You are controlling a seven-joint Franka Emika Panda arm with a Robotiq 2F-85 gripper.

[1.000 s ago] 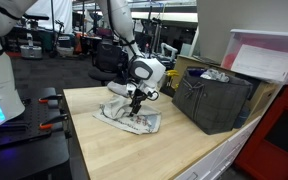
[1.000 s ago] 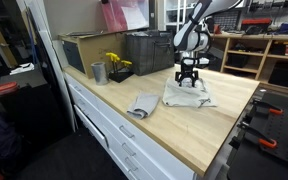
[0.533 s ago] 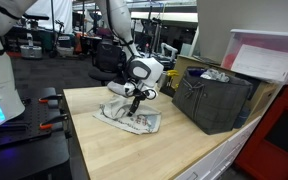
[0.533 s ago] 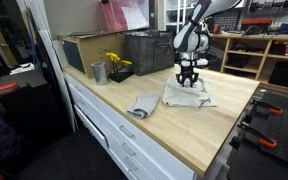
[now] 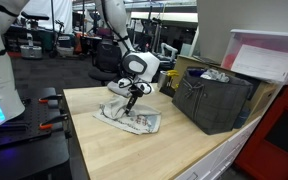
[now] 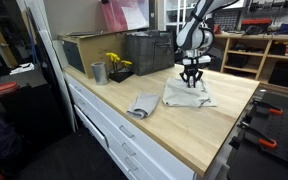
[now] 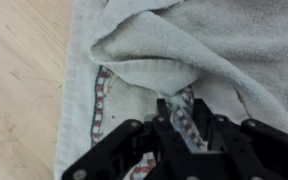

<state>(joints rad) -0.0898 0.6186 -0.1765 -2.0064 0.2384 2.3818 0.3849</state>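
Wrist view shows the black two-finger gripper [image 7: 184,112] with its jaws closing on a raised fold of the white crumpled cloth towel [image 7: 164,40]; a strip of the patterned hem is between the fingers [image 7: 162,125].

Compared with the frame half a second before, the gripper [image 5: 132,101] stands a little higher in both exterior views and the wrist above it has shifted slightly to the side. The towel [image 5: 134,122] keeps nearly the same heap shape on the pale wooden worktop [image 5: 94,150].

The towel [image 6: 189,97] lies by the back edge of the worktop [image 6: 184,135], toward the end that is away from the dark mesh crate [image 6: 149,52]. Its longer side seems to run along the long edges of the worktop, but with the crumpling I cannot tell this exactly. In the wrist view the hem runs from top to bottom, and the raised fold comes down from the upper right to the fingers.

I count one gripper, two cloths, one crate and one cup. The second cloth is a small folded grey cloth [image 6: 142,105], which lies near the front edge, apart from the towel. The small round metal cup [image 6: 99,72] stands beside the crate toward the back corner.
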